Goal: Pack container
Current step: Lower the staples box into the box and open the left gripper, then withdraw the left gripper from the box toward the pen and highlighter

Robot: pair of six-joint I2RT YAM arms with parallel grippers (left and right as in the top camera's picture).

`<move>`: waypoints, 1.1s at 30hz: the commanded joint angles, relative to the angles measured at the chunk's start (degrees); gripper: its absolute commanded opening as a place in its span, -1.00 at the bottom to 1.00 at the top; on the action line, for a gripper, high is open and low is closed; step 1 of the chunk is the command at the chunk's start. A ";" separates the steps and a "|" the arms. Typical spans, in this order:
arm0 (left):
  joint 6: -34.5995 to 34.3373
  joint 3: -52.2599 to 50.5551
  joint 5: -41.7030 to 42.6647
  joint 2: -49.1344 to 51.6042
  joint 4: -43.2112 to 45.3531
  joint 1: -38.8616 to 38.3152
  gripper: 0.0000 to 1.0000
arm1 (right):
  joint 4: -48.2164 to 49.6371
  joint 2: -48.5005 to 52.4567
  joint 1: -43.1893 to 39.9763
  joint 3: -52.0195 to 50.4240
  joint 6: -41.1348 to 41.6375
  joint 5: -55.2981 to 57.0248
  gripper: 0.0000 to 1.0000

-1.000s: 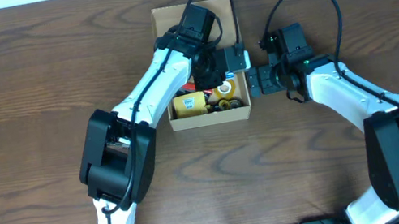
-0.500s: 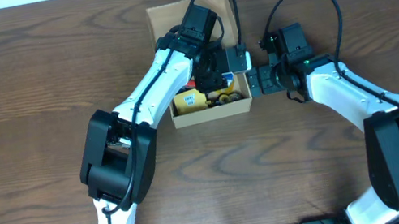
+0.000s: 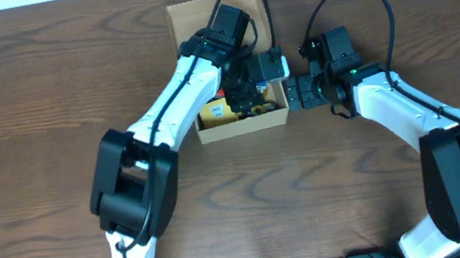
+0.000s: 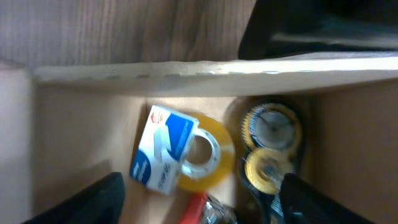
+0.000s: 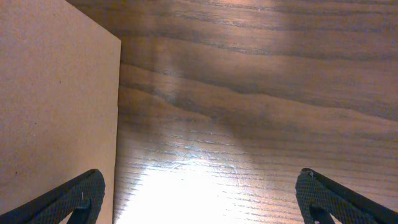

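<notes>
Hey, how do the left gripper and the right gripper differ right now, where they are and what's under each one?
The left gripper hangs over the open container, while the right gripper sits outside it, beside an outer wall. Below the left gripper lies a tape roll among small items; below the right gripper is bare table. Both are open and hold nothing.

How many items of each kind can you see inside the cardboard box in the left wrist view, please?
Tape roll: 1
Blue-and-white item: 1
Round yellow-and-black items: 2
Red item, only partly in view: 1
Total I can make out in the cardboard box: 5
</notes>
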 commanded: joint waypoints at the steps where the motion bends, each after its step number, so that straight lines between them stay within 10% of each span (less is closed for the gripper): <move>1: -1.33 2.21 -0.11 -7.54 -1.68 0.09 0.37 | -0.07 0.52 -0.15 -0.13 -0.83 0.02 0.99; 10: -4.96 2.21 -2.99 -22.25 -9.53 0.26 -0.39 | -0.07 0.52 -0.15 -0.13 -0.83 0.02 0.98; 18: -27.52 2.21 -25.33 -30.03 -19.98 1.86 -0.32 | -0.07 0.52 -0.15 -0.13 -0.83 0.02 0.99; 21: -37.73 2.21 -30.27 -30.32 -23.52 2.62 -0.89 | -0.07 0.52 -0.15 -0.13 -0.83 0.02 0.99; 33: -69.88 1.84 -31.17 -30.08 -24.11 7.34 -0.88 | -0.07 0.52 -0.15 -0.13 -0.83 0.00 0.99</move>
